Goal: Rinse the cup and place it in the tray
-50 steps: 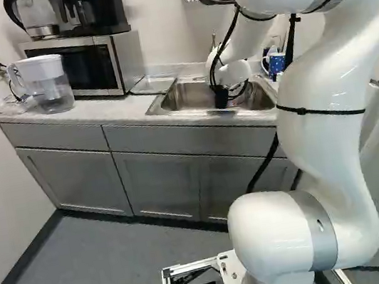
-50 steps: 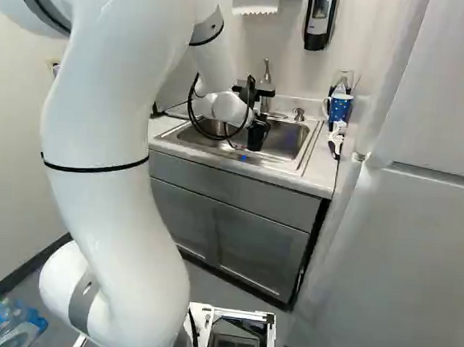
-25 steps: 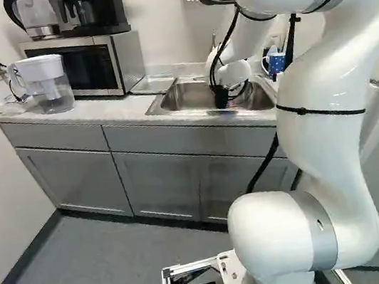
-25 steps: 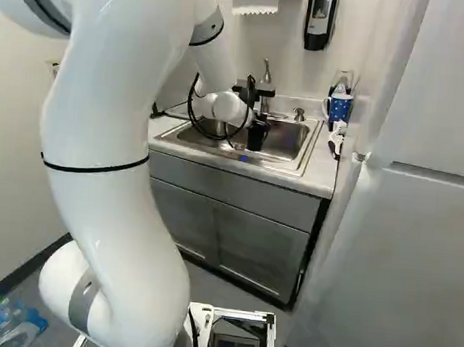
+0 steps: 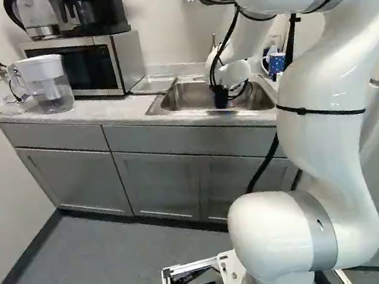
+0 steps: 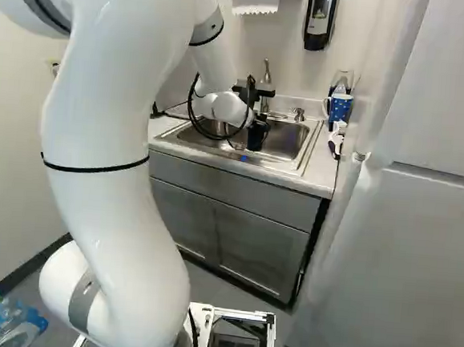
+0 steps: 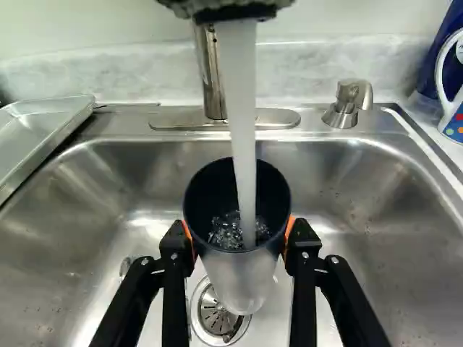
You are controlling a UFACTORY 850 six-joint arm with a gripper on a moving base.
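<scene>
Still, our arm (image 6: 108,115) shows no shift; we clamp cup (image 7: 233,271) between both fingers (image 7: 304,240) under running water (image 7: 242,108), so rinse likely continues before tray (image 7: 45,131) at left.

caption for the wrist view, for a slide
Gripper holding the cup under running water above the sink's drain

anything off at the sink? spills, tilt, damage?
Nothing stands out. The gripper holds the cup mouth up over the drain, and the water stream lands inside it. Tray sits beside the basin, no visible damage.
</scene>
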